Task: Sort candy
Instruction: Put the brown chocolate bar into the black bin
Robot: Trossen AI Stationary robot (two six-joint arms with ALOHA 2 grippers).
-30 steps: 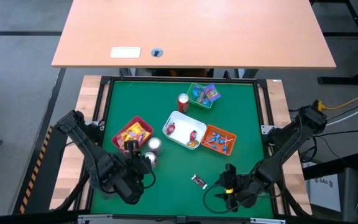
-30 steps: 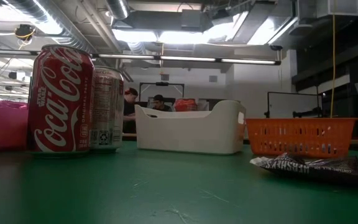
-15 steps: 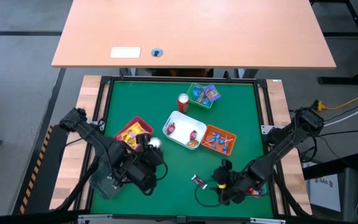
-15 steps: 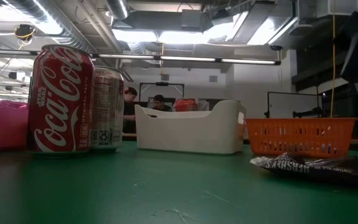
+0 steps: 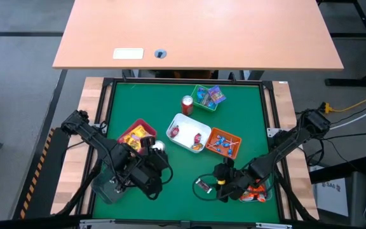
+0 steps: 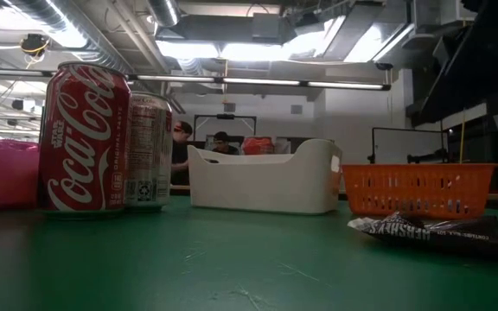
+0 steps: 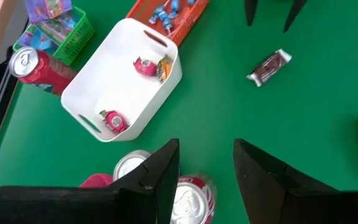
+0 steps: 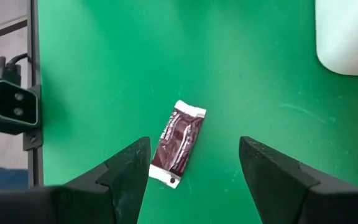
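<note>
- My right gripper [image 8: 191, 171] is spread wide, hanging just over the dark candy bar [image 8: 178, 143] lying loose on the green mat [image 5: 176, 184], not touching it.
- Left gripper [image 7: 205, 171] is released too, empty, above two cans [image 7: 188, 199] by the red tray [image 5: 132, 127].
- Other sweets sit in the white tray [image 5: 182, 124], orange tray [image 5: 216, 133] and green tray [image 5: 199, 102].
</note>
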